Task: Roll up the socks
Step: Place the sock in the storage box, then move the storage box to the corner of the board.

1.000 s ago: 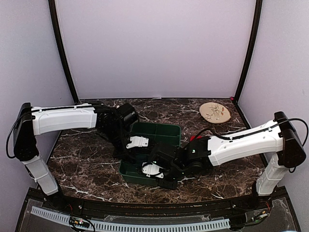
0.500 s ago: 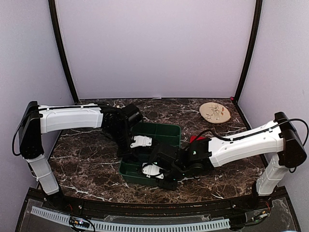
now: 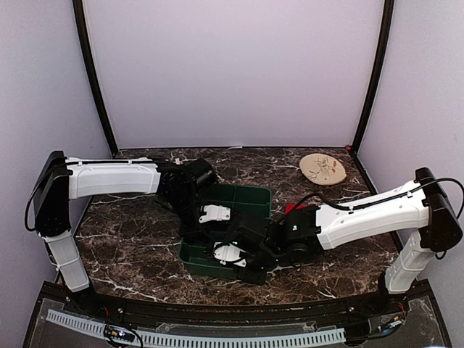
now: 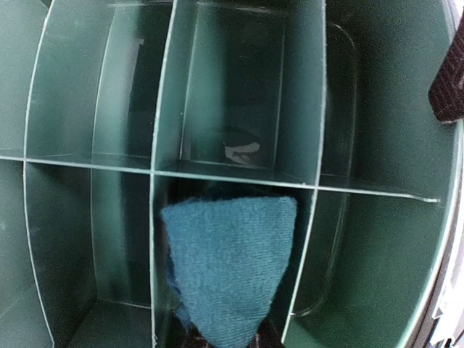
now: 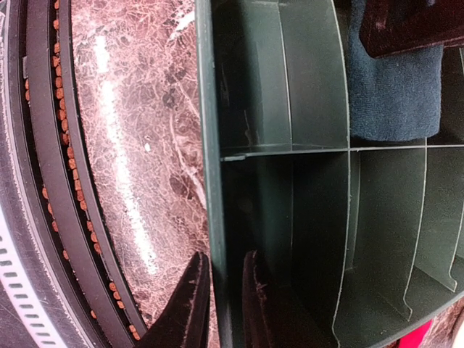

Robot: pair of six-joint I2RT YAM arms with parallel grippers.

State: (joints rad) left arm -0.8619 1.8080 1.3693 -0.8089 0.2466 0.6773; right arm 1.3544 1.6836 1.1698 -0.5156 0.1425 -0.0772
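The dark teal sock (image 4: 228, 261) hangs from my left gripper (image 4: 225, 339), which is shut on it over a middle compartment of the green tray (image 4: 377, 239). The sock's free end sits inside that compartment. It also shows in the right wrist view (image 5: 395, 94), under a dark finger of the left gripper. My right gripper (image 5: 225, 290) straddles the tray's near wall (image 5: 212, 181), with one finger inside and one outside. A bit of the red sock (image 5: 435, 335) shows beyond the tray; in the top view it (image 3: 292, 209) lies right of the tray, mostly hidden by the right arm.
The green tray (image 3: 250, 194) stands mid-table with thin dividers forming several compartments. A round wooden disc (image 3: 322, 169) lies at the back right. The table's front edge and a black cable rail (image 5: 51, 181) run close to my right gripper.
My left arm has shifted a little to the right over the tray with the teal sock. My right gripper has stayed on the tray's near wall.
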